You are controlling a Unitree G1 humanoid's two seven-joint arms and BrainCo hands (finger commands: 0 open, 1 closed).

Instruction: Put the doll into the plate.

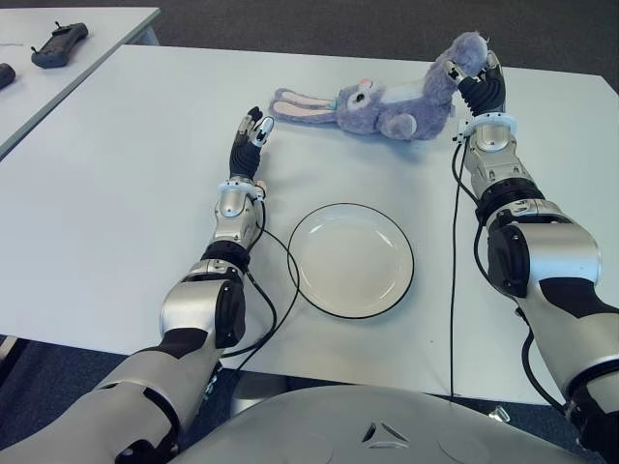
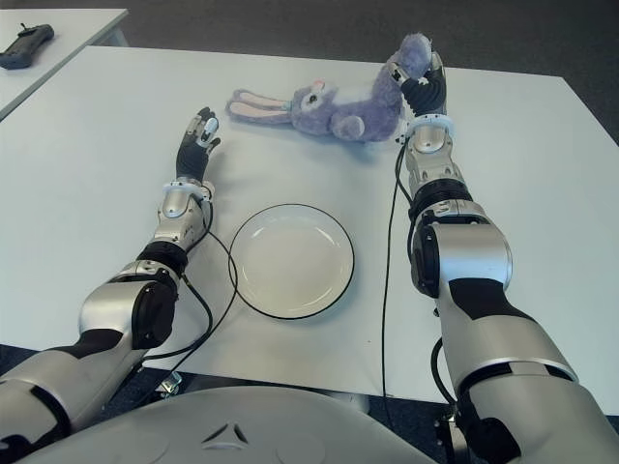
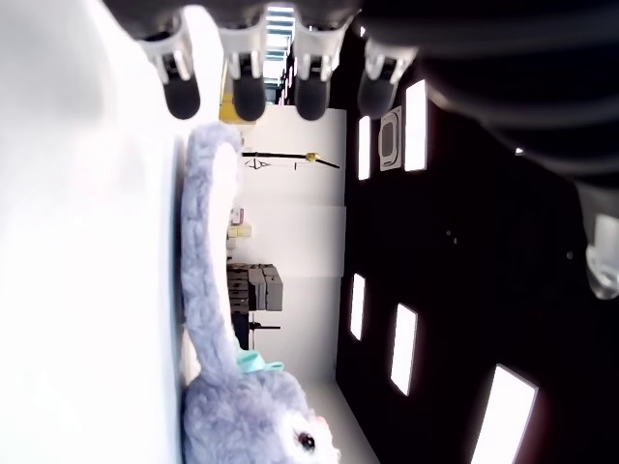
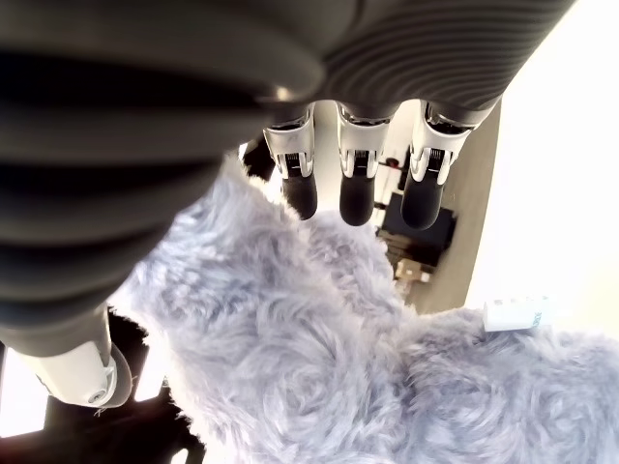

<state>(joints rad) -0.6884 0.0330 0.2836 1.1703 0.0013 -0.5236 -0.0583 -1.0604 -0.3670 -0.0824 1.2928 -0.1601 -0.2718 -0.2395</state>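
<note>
Gripping comes first, and from the left eye view I judge I am in that step: my right hand (image 1: 481, 82) is up at the far side of the table (image 1: 116, 174), still open around one raised foot of the doll (image 1: 387, 104), a grey plush rabbit whose head and long ears lie flat on the tabletop, stretched toward my left. The plate (image 1: 351, 259) sits bare and nearer to me, between my two arms, well apart from the doll. My left hand (image 1: 250, 133) shows just beside the ear tips, on their near left, fingers loosely extended and holding nothing. The right eye view gives the same layout and adds little. My left wrist view shows what the eyes cannot: four fingertips (image 3: 247, 97) hanging free with the rabbit's ear and face beyond them, not touched. My right wrist view shows no firm hold yet, with three fingertips free of the fur and the thumb on the other side. Next, I think, I must lift the doll clear and carry it back over the plate before letting go.
</note>
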